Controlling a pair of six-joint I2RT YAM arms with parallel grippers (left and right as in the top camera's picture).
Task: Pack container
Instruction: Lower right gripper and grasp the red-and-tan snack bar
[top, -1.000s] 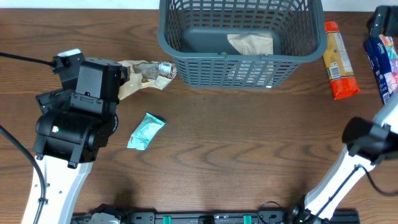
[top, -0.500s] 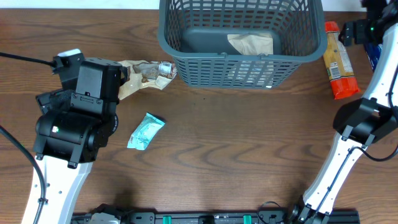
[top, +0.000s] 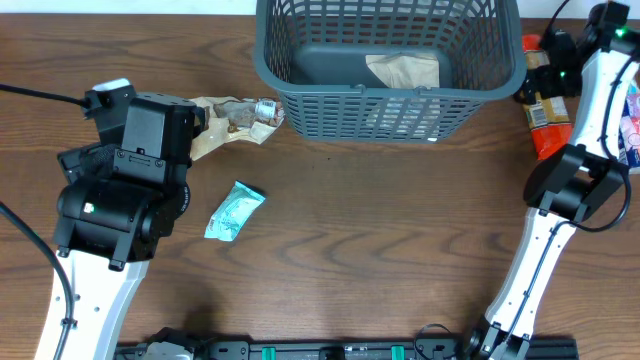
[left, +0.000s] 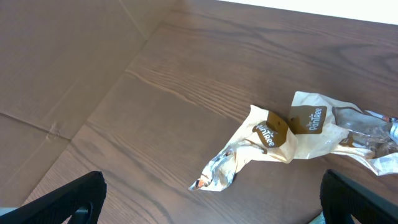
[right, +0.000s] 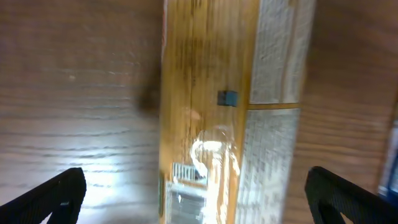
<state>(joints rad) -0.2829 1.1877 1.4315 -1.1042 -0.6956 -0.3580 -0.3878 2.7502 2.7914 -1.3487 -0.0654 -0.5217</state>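
The container (top: 390, 112), a dark grey-blue slotted basket, stands at the back centre with a beige packet (top: 405, 70) inside. A crumpled beige packet (top: 238, 114) lies just left of it and shows in the left wrist view (left: 292, 134). A teal packet (top: 235, 211) lies further forward. An orange packet (top: 552, 135) lies right of the basket. My right gripper (top: 548, 62) hovers over the orange packet (right: 205, 93), its fingers (right: 199, 199) wide open on either side. My left gripper (left: 211, 199) is open and empty, short of the crumpled packet.
A blue packet (top: 630, 105) lies at the far right edge, partly behind the right arm. The left arm's body (top: 125, 200) covers the table's left side. The table's back edge runs behind the basket.
My right arm has come down and moved left and forward from the back right corner, over the orange packet beside the basket. The left arm and the packets have not moved.
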